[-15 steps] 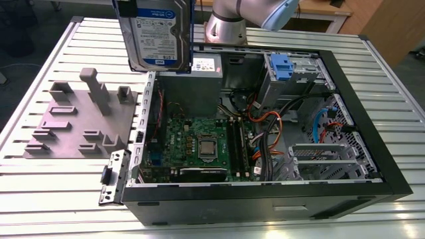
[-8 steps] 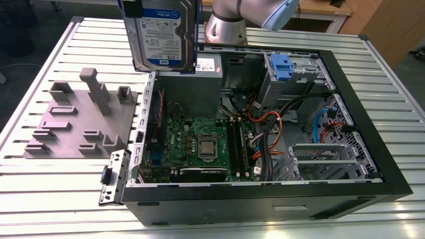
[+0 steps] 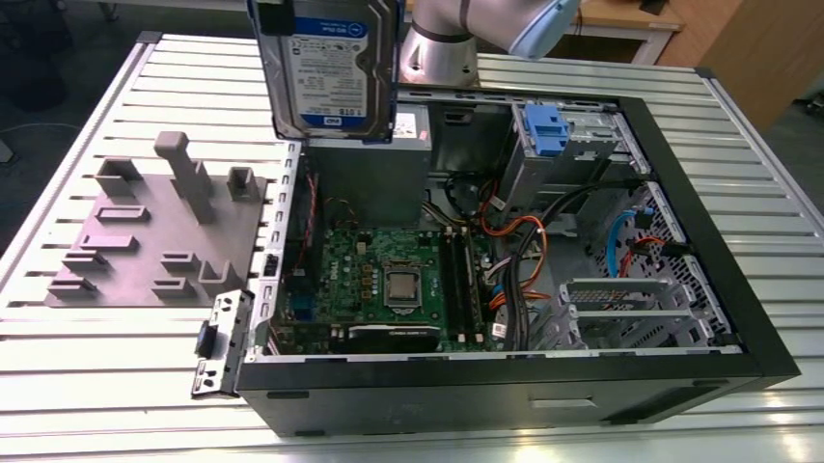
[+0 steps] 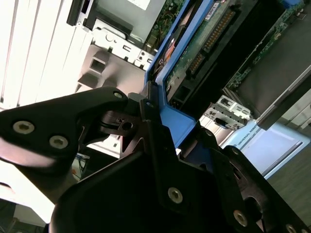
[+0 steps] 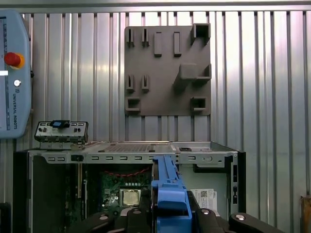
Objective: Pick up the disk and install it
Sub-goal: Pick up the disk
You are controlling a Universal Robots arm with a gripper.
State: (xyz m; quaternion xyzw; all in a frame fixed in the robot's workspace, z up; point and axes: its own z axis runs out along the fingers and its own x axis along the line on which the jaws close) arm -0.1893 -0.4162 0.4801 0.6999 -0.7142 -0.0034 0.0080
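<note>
The disk hangs on edge at the upper centre of the exterior view, clear above the open computer case on the slatted counter. In the first wrist view, the gripper has its fingers clamped on the disk's blue rail, apparently leaving the body free for insertion.

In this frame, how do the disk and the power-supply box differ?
The disk hangs upright above the case, clamped in the gripper; the power-supply box sits inside the case. The disk has blue side rails; the box has none. Both are grey with white labels.
</note>
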